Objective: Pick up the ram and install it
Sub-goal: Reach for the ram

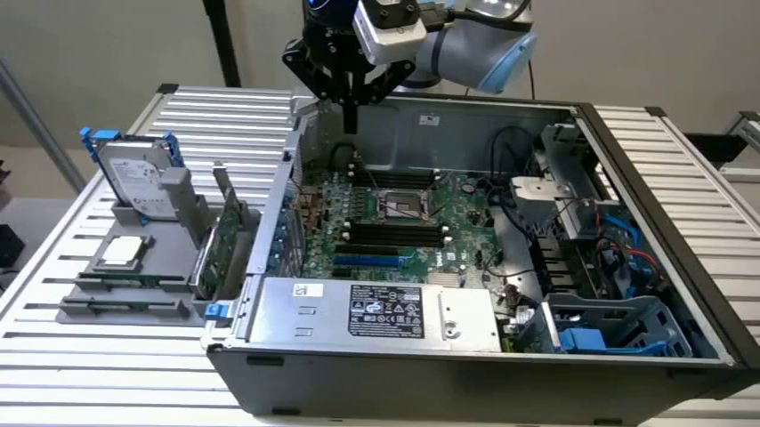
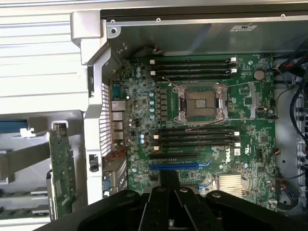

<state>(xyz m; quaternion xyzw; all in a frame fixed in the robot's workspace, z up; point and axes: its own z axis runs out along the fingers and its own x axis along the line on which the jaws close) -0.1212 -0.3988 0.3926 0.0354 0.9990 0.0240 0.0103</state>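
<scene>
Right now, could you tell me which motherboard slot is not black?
The one blue slot, lying beside the black slots; every other long slot is black.

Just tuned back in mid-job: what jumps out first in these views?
The open computer case dominates the slatted table, its green motherboard laid bare with an empty processor socket between rows of black slots. The gripper hangs shut above the case's far corner on the exterior view's left. Beside the case on that side, a grey rack holds a hard drive in a blue frame and a green card.
</scene>
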